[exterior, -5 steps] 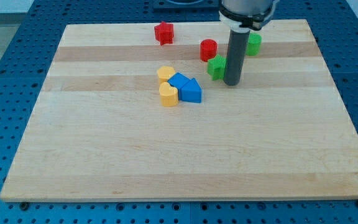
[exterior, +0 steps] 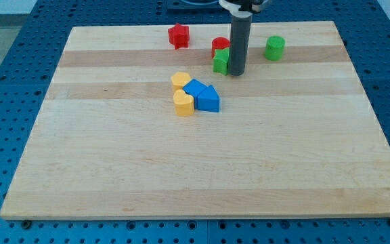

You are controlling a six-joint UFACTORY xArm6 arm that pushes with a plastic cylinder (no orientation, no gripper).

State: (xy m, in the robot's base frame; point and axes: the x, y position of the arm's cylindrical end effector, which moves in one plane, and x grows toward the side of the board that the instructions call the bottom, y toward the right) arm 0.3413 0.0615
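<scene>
The tool, a bare rod holding nothing, has my tip (exterior: 236,73) pressed against a green block (exterior: 221,62) beside a red cylinder (exterior: 220,46) on the counter (exterior: 195,169). The block seems light, rigid and easily slid.

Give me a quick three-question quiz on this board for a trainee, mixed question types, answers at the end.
1. True or false: my tip sits beside the green block, on its right in the view.
2. Which block lies nearest the view's top-left? A red star-shaped block B green cylinder C blue triangular block
3. How many yellow heart-shaped blocks lie on the wooden board?

Key: 1 true; 2 A; 3 one.
</scene>
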